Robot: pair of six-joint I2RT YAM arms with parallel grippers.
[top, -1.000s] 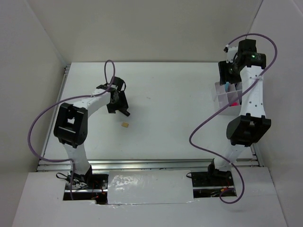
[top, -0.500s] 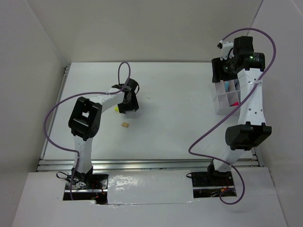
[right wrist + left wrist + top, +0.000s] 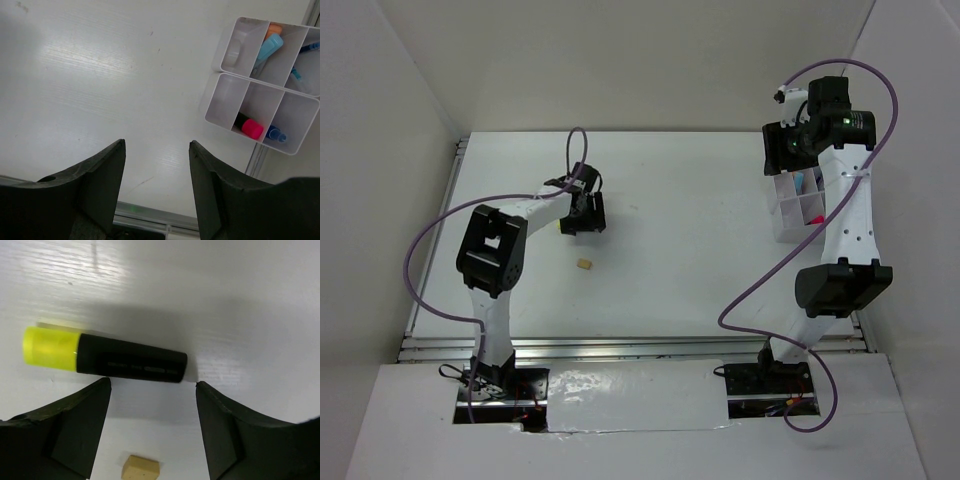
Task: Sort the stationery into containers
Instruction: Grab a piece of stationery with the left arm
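Observation:
A yellow highlighter with a black body lies on the white table just beyond my left gripper's open, empty fingertips. A tan eraser block lies between the fingers, nearer the wrist, and shows in the top view. From above, my left gripper hovers beside the highlighter. The white organiser tray holds a pink highlighter, a blue-capped bottle, a light-blue-capped tube and a blue pen. My right gripper is open and empty, high and left of the tray.
An orange item lies in the tray's far compartment. The table's metal rail runs under my right gripper. White enclosure walls stand on three sides. The right arm's purple cable loops over the table's right part.
My left gripper has moved down beside the yellow highlighter and shifted slightly right. My right gripper has lifted and swung left off the tray.

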